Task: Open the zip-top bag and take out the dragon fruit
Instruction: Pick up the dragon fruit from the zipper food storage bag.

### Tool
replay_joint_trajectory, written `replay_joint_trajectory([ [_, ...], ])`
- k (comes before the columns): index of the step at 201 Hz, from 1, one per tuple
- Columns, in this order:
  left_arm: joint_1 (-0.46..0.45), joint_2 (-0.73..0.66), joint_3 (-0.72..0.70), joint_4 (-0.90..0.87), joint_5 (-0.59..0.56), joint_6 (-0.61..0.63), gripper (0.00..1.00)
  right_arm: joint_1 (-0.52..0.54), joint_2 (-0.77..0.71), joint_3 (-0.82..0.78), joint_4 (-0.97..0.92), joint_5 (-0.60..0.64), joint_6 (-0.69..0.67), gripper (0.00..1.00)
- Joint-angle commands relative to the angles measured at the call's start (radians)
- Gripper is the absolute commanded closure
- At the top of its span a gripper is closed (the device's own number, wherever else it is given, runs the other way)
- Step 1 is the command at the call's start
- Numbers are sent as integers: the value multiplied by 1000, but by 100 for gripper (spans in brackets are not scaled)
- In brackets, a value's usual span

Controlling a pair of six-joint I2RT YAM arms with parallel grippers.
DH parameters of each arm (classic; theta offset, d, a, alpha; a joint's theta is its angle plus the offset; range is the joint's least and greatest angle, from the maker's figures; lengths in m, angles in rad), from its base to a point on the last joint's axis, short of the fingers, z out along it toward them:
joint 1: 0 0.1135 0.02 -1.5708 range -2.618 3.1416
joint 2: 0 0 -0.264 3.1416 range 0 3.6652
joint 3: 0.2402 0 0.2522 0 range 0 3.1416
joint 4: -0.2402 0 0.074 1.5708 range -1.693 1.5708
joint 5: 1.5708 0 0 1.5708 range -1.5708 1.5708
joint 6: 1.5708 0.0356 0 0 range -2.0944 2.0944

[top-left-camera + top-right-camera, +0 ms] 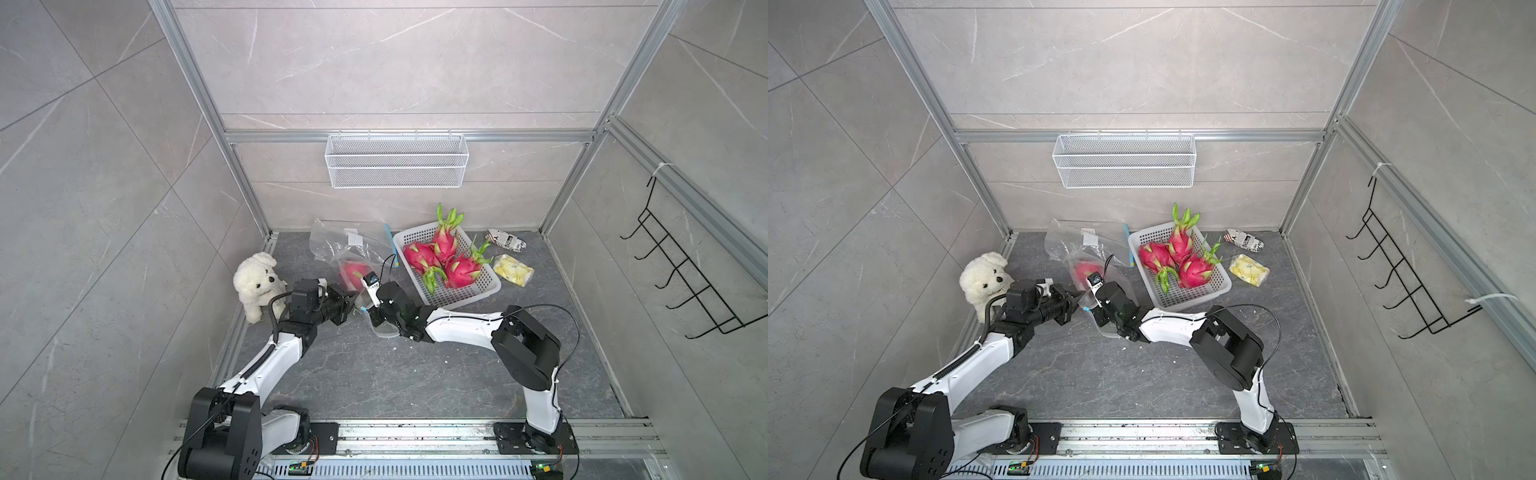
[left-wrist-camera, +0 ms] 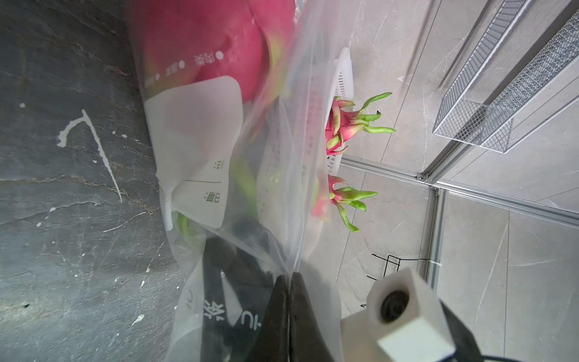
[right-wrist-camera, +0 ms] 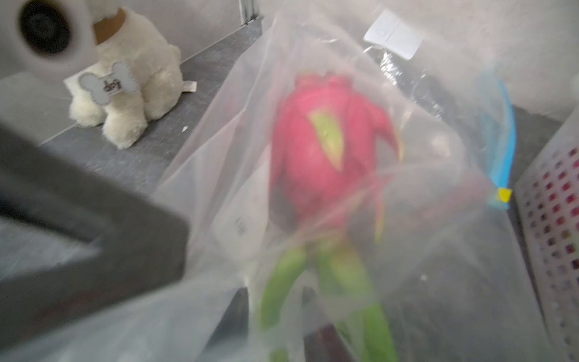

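Plastic lip of bag (image 2: 282, 203) clamped in my left claw (image 2: 289, 279), right claw (image 1: 368, 305) partly open; extraction step, so next I reach in, grip fruit (image 3: 319, 163).

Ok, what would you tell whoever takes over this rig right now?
Grippers: left gripper shut on the edge of the zip-top bag; right gripper at the bag beside it, jaws partly open.
Things: one dragon fruit inside the bag; three other dragon fruits in the white basket.
Done: three fruits lie outside the bag.
Left: take out the bagged fruit. I cannot tell whether the bag's mouth is open.
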Motion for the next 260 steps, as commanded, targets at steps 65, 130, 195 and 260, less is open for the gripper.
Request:
replay_joint_trajectory([
  [65, -2, 14, 14, 62, 67, -19, 95, -118, 137, 183, -122, -116, -27, 42],
  [130, -2, 10, 22, 71, 75, -24, 95, -147, 304, 481, -364, -77, -64, 40],
  [195, -2, 11, 9, 65, 53, -29, 95, -155, 362, 555, -459, -222, -42, 77],
  [260, -2, 62, -11, 83, 27, -13, 67, -156, 181, 414, -441, -323, 50, 100],
])
